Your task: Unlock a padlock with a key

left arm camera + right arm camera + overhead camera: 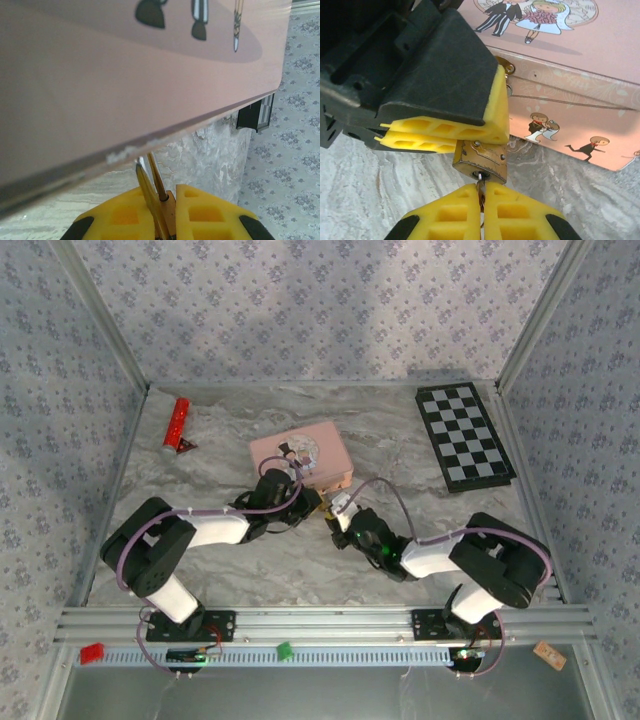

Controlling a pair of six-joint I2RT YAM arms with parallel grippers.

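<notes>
A small brass padlock (481, 159) hangs just above the marble table, in front of the pink tin. My left gripper (470, 131) is shut on the padlock's top, its yellow pads pinching it from above. In the left wrist view the padlock (172, 215) sits edge-on between the fingers, and its thin shackle (154, 179) reaches toward the tin. My right gripper (481, 186) is shut on the thin key (479, 178), whose tip sits in the keyhole on the padlock's underside. From above, the left gripper (314, 502) and right gripper (341, 517) meet at the tin's near right corner.
The pink picture tin (300, 455) lies just behind both grippers, close over the left wrist camera. A red bar (177, 423) lies at the far left, and a chessboard (465, 435) at the far right. Patterned walls enclose the table on three sides.
</notes>
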